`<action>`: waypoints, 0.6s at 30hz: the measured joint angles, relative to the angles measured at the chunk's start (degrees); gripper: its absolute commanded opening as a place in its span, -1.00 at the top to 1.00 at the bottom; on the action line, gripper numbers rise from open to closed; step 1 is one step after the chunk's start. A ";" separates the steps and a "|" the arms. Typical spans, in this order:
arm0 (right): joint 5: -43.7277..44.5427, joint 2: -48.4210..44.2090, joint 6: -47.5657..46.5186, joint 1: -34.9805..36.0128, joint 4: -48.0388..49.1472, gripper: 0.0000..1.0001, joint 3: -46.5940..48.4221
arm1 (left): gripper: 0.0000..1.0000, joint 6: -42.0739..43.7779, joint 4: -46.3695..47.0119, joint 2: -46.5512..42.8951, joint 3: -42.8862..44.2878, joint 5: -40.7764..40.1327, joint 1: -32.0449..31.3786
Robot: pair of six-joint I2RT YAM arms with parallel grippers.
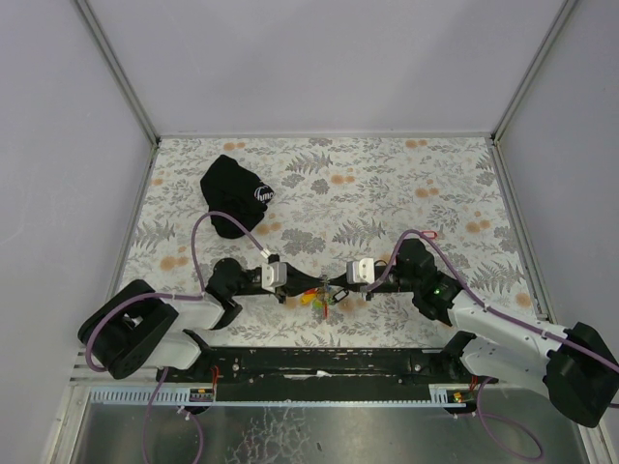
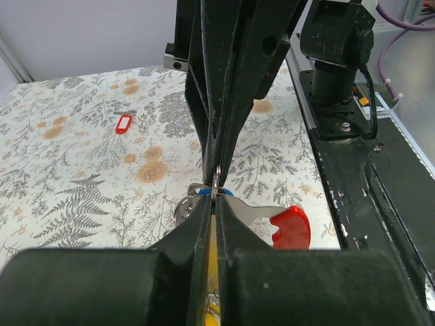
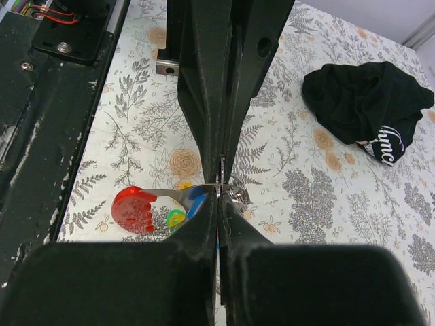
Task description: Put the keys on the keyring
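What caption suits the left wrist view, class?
Left claw and right claw pinch the keyring; a red-tagged key lies apart.

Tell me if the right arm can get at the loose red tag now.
Probably not yet: its end effector is shut on the keyring, though the red tag lies uncovered near that arm.

Arms reach inward; left hand [image 1: 314, 288] and right hand [image 1: 337, 288] clamped, tips meeting.

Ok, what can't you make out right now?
Top view: ring and keys too small to tell which are threaded.
Left wrist: left gripper hides most of the keys; ring edge-on.
Right wrist: right gripper hides them likewise.
Loose red tag, left wrist: its key too small.
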 measured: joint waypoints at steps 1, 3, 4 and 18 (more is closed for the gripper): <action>0.04 -0.02 -0.09 0.02 -0.31 1.00 0.09 | 1.00 0.00 -0.46 0.00 0.24 0.20 0.02; 0.28 -0.22 -0.24 0.04 -0.68 1.00 0.13 | 1.00 0.00 -0.83 -0.11 0.39 0.24 0.04; 0.33 -0.37 -0.33 0.11 -0.76 1.00 0.17 | 1.00 0.00 -0.96 -0.31 0.39 0.24 0.04; 3.58 -2.01 -2.56 0.70 -6.05 1.00 2.34 | 1.00 4.81 -17.86 -8.09 3.69 -5.97 -2.43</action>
